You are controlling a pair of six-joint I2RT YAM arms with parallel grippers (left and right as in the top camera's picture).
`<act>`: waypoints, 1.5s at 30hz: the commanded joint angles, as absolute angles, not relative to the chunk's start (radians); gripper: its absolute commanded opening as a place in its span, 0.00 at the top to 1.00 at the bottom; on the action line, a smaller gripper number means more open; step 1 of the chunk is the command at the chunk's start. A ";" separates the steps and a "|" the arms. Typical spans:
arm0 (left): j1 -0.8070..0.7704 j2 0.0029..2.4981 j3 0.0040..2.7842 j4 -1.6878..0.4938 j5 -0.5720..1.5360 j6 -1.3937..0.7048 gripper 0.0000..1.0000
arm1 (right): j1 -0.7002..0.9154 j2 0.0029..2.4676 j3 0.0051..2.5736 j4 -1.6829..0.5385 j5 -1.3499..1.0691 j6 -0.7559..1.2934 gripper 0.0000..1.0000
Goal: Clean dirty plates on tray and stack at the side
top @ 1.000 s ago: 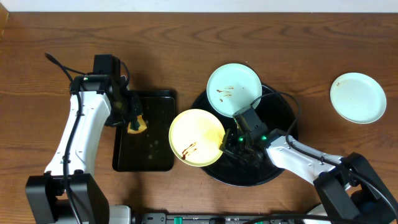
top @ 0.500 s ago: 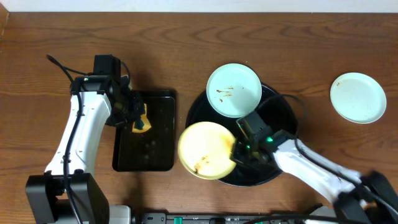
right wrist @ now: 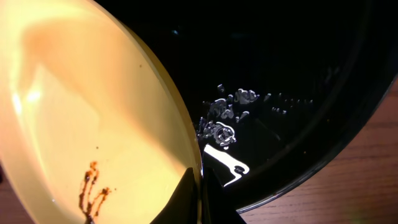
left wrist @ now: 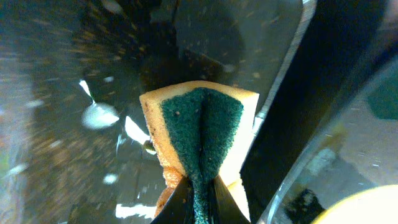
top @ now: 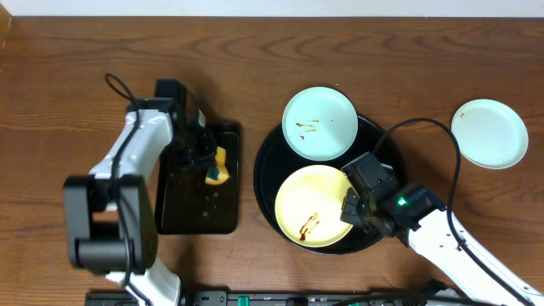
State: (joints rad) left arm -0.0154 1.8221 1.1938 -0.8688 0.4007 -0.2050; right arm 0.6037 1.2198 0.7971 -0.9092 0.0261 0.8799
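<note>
Overhead: yellow plate (top: pixel 314 217) held face up above round tray (top: pixel 270 166), brown smear running toward its near rim; being round, it has no long axis. Right gripper (top: pixel 351 208) pinching plate's right rim. Left gripper (top: pixel 209 167) clamping sponge (top: pixel 219 167) over small tray (top: pixel 183 212).

Left wrist: jaws squeezing sponge (left wrist: pixel 202 137) narrow, green face showing.

Right wrist: jaws closing thin on yellow rim (right wrist: pixel 93 112).

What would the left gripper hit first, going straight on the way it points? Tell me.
Probably the wet floor of the rectangular tray: the left gripper points down into it, and the sponge it grips would touch first. Depth is unclear.
</note>
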 commanded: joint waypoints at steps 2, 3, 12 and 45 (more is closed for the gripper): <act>-0.019 1.896 1.181 -0.837 0.438 -0.195 0.93 | 0.603 1.216 0.804 -0.911 0.064 0.855 0.98; -0.019 1.911 1.181 -0.822 0.438 -0.195 0.93 | 0.603 1.216 0.804 -0.910 0.064 0.855 0.98; -0.019 2.137 1.181 -0.760 0.437 -0.195 0.93 | 0.603 1.216 0.804 -0.910 0.064 0.839 0.98; -0.476 1.549 1.182 -0.797 0.513 -0.160 0.93 | 0.554 1.241 0.797 -0.908 0.110 0.821 0.98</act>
